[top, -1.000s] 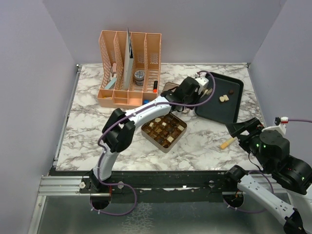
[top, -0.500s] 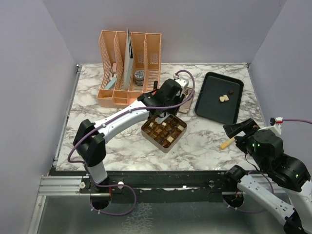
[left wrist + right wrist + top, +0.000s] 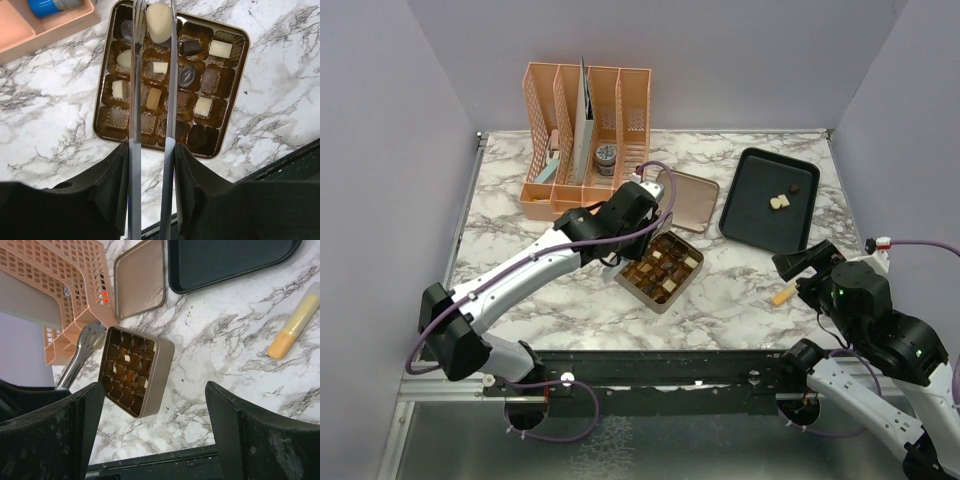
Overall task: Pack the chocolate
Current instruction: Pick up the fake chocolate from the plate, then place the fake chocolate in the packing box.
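The cream-white piece [image 3: 159, 22] sits between the tips of the tongs [image 3: 170, 100], apparently pinched there, above a cup at the 12 o'clock edge of the tin [image 3: 159, 377] as the left wrist view shows it. The packed pieces [image 3: 220, 49], dark, light brown and cream, fill most of the cups; several at that view's 7 o'clock corner look empty. The left gripper [image 3: 150, 150] is clamped on the tongs' handles, pressing the blades close together. In 1.0 s this gripper has swung from the tray's near-left edge, across the lid, to the 11 o'clock side of the tin in the top view, so the carry is done and the tong tips are over the tin. I judge the step in hand to be lowering the piece into a free cup and easing the squeeze. The cup under the tips may already be filled, and the blades hide it. A few loose pieces [image 3: 780, 202] lie on the tray [image 3: 760, 225] at 2 o'clock of the tin, so further trips are due. The lid [image 3: 688, 198] lies off at 12 o'clock. The organizer [image 3: 585, 110] stands at 11 o'clock. A tube [image 3: 783, 294] lies on the table [image 3: 500, 220] at 3 o'clock. The right gripper [image 3: 155, 400] hangs near the tube, fingers wide apart, holding nothing.
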`<state>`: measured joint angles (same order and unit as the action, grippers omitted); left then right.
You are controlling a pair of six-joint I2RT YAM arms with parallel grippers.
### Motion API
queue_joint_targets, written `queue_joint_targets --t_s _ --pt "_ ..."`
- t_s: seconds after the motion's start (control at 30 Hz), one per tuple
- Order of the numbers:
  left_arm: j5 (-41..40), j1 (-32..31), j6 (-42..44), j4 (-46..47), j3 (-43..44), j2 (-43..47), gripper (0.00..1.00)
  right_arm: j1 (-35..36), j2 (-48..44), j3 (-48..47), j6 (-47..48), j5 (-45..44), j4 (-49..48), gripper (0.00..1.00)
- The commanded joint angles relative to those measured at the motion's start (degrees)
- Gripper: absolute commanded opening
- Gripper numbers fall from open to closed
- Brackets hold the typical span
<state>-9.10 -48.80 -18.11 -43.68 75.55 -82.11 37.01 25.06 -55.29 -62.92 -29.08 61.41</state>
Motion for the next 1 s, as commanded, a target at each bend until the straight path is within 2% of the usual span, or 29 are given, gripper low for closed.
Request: queue_joint_targets --t_s 0.0,0.5,0.97 --pt "-2.2 0.1 -3.3 -6.9 -1.2 5.0 0.32 -0.2 1.2 0.4 0.9 0.4 -1.6 0.87" --pt "0.5 0.3 -9.4 -18.2 -4.5 11.4 0.33 -0.2 1.5 -0.6 1.8 0.0 -1.5 0.86" --pt "2.8 0.2 -9.8 -20.0 -5.8 12.1 0.37 -0.2 0.6 -0.3 1.3 0.6 -1.3 0.86"
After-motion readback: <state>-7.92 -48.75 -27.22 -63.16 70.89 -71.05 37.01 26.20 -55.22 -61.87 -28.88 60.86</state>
